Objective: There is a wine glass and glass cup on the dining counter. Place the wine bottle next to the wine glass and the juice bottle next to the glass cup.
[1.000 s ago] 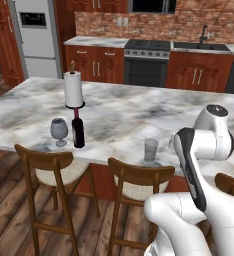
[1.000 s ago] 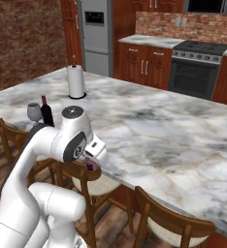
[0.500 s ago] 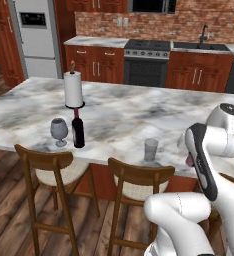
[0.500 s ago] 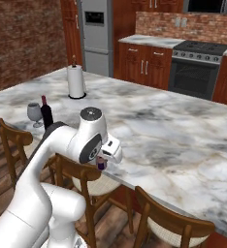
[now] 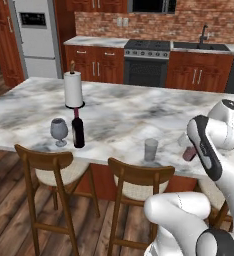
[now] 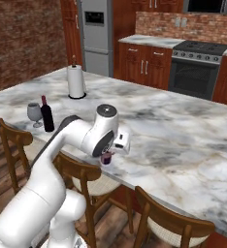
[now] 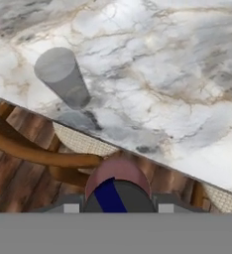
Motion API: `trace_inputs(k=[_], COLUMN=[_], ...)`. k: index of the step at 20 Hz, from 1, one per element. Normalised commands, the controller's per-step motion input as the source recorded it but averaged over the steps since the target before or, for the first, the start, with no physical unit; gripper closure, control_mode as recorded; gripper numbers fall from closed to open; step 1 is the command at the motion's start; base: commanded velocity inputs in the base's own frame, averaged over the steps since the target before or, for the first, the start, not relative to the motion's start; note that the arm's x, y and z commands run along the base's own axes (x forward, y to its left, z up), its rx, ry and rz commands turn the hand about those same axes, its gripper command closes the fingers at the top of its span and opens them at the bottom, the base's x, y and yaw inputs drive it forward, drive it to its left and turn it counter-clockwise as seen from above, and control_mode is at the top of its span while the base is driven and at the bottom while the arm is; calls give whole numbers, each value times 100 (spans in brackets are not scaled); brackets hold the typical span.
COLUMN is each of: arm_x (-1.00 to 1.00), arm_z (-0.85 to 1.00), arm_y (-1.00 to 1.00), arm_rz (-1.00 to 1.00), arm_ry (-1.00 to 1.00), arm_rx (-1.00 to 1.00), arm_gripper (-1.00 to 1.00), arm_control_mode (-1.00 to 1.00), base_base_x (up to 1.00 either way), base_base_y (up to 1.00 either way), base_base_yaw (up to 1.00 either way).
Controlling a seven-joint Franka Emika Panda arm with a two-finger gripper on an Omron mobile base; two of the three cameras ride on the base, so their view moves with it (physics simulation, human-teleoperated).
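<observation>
Carrying the juice bottle (image 7: 118, 186) clamped in your gripper (image 6: 116, 145), lower it upright just beside the glass cup (image 7: 63, 77), upper left in the hand view.

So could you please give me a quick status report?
Gripper shut on juice bottle, above counter edge. Glass cup close by. Wine bottle already beside wine glass.

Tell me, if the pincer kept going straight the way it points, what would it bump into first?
The pincer, shut on the juice bottle, points down near the dining counter's edge. The bottle's bottom would probably meet the marble top or its rim first, with the glass cup off to one side. Depth is unclear.
</observation>
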Motion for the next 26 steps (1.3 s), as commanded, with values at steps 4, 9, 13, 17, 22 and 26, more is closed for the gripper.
trace_inputs(k=[4, 9, 13, 17, 22, 26], arm_x=[33, 30, 36, 35, 32, 28], arm_z=[-19, -24, -27, -25, -19, -15], arm_y=[15, 13, 8, 1, 0, 0], arm_rz=[16, 15, 15, 15, 18, 20], arm_ry=[0, 0, 0, 0, 0, 0], arm_rx=[-12, -18, -19, -12, -1, 0], arm_gripper=[100, 100, 100, 100, 100, 100], arm_control_mode=[-100, -100, -100, -100, -100, -100], base_base_x=[0, 0, 0, 0, 0, 0], base_base_y=[0, 0, 0, 0, 0, 0], base_base_yaw=[0, 0, 0, 0, 0, 0])
